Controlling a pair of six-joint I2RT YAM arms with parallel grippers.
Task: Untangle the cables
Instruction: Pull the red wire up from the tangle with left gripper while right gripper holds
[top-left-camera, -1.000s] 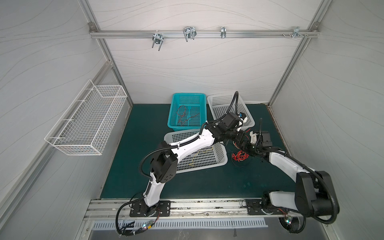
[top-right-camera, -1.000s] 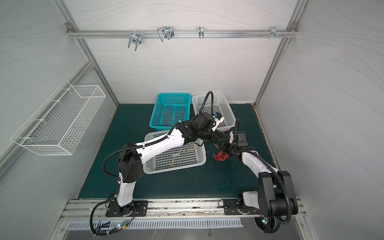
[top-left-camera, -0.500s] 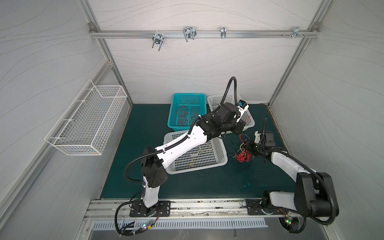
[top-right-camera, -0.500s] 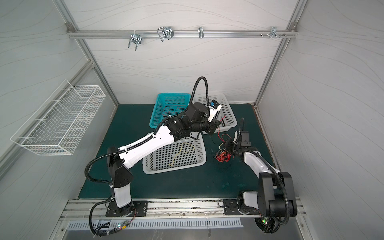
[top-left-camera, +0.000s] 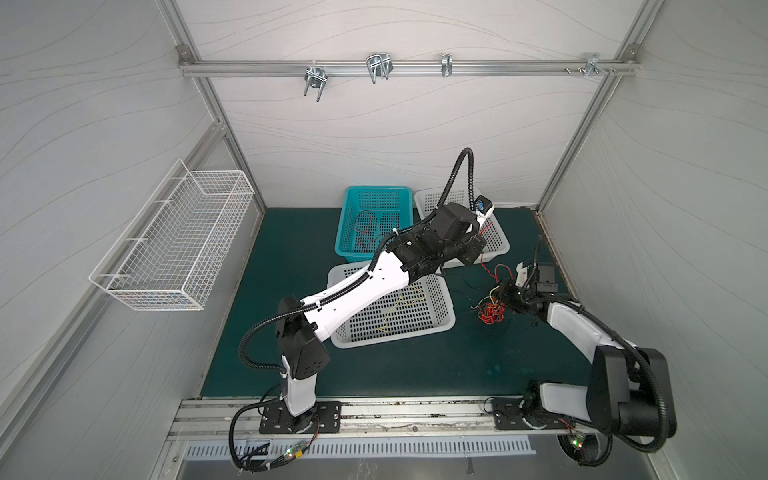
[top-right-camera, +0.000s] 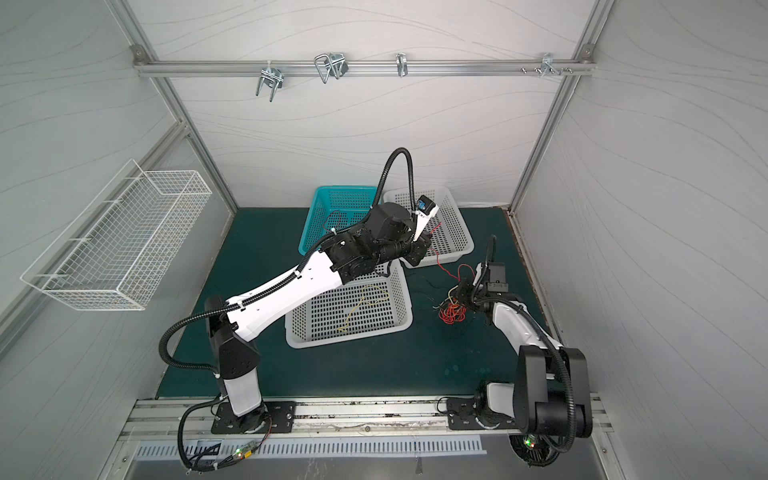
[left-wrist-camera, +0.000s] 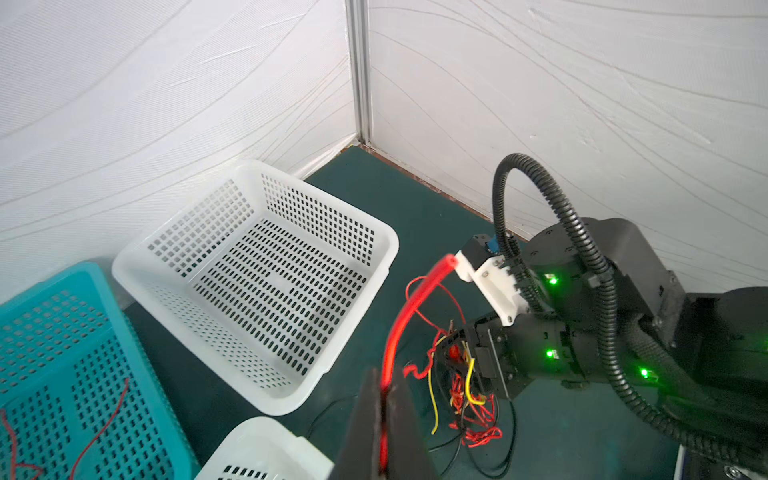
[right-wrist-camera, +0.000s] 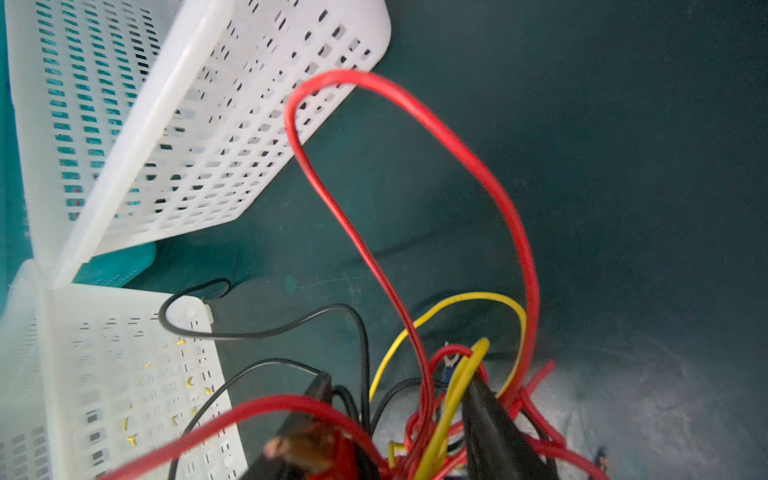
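Observation:
The cables (top-left-camera: 490, 311) (top-right-camera: 452, 311) form a red, yellow and black tangle on the green mat at the right. My right gripper (top-left-camera: 500, 296) (right-wrist-camera: 399, 380) is shut on this bunch, with wires packed between its black fingers (right-wrist-camera: 486, 411). One red cable (left-wrist-camera: 405, 316) (top-right-camera: 442, 262) runs up from the tangle to my left gripper (left-wrist-camera: 386, 399) (top-left-camera: 473, 254), which is shut on it. That gripper hovers by the near corner of the rear white basket (top-left-camera: 500, 243). A red loop (right-wrist-camera: 415, 133) arches above the bunch.
A teal basket (top-left-camera: 376, 192) at the back holds thin red and dark wires. The front white basket (top-left-camera: 444, 328) holds a yellow wire (top-left-camera: 401, 309). A black wire (right-wrist-camera: 266, 332) trails toward that basket's corner. A wire rack (top-left-camera: 178, 245) hangs on the left wall.
My left arm has risen and swung back from beside the right gripper toward the rear white basket, drawing the red cable out. The right gripper has stayed on the tangle.

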